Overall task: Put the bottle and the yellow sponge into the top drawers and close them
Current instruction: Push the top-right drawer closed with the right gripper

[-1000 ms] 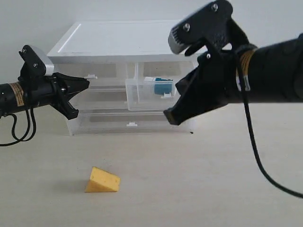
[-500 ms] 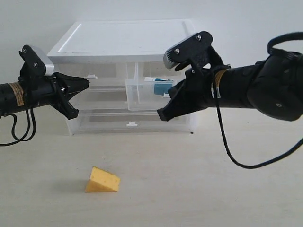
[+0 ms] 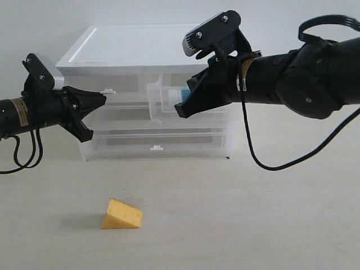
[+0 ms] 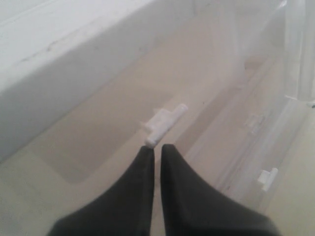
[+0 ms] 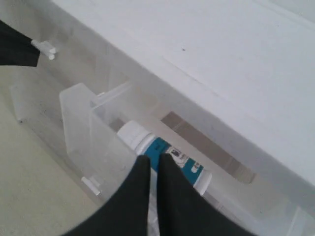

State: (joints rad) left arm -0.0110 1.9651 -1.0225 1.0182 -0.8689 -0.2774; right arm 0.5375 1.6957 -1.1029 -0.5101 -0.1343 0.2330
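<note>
Small white plastic pill bottle with the teal-and-white label [image 5: 183, 166]: lying on its side inside the right-hand translucent white top drawer [image 3: 154, 104], itself pulled part-way out of the white plastic cabinet [image 3: 146, 50]. Black right gripper [image 3: 180, 111] at that drawer's front, tips over its open top and close to the bottle. Jaws all but closed, a thin slit only, nothing held. Contact with the drawer wall: cannot tell.

Likely step in hand: pushing this drawer home. For a clean push, bring the tips off the opening and onto the front wall beside its small white tab [image 5: 91, 185]. Press near the middle and drive straight back into the cabinet. Avoid any sideways load, for fear of a skewed, jammed drawer. Keep clear of the bottle.

Black left gripper [image 3: 104, 98] poised just before the tab handle [image 4: 165, 123] of the closed left top drawer [image 3: 129, 84]; jaws nearly together, empty. Yellow wedge-shaped sponge [image 3: 122, 214] alone on the pale table [image 3: 253, 225], well apart from the cabinet, not yet stowed.

Against a second ago: right gripper higher and further left, up from beside the drawer's lower front corner. Drawer front seemingly set further in. Left gripper and sponge unmoved.
</note>
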